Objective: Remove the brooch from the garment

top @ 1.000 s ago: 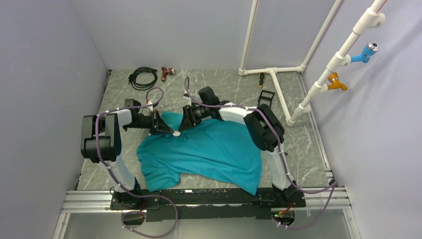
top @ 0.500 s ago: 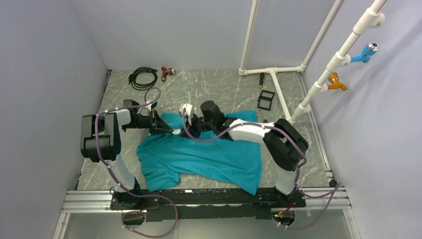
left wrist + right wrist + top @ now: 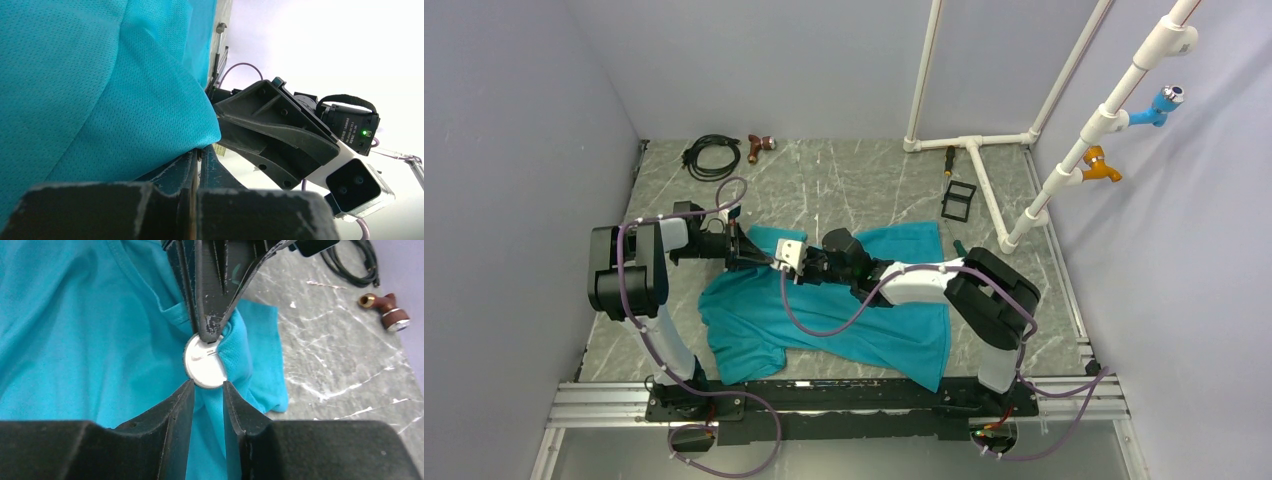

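Observation:
The garment [image 3: 864, 310] is a teal t-shirt spread on the table, and it also fills the right wrist view [image 3: 75, 340] and the left wrist view [image 3: 100, 100]. The brooch [image 3: 204, 362] shows as a small round disc with a white face, a dark rim and a pin wire, sitting on a raised fold near the collar. My left gripper [image 3: 767, 262] is shut, pinching the fabric at the disc's top edge [image 3: 200, 150]. My right gripper [image 3: 208, 385] has its jaws narrowly apart, with the fingertips [image 3: 191, 386] just short of the disc's lower rim and nothing between them yet.
A black cable [image 3: 712, 157] and a reddish-brown fitting [image 3: 759, 147] lie at the back left. A screwdriver [image 3: 949, 160], a black frame [image 3: 960, 200] and white pipes [image 3: 984, 190] are at the back right. Grey walls close in on the table.
Half a second ago my right gripper had pulled back from the fold. It has now come back and closed in on the brooch. The left gripper stayed on the fabric.

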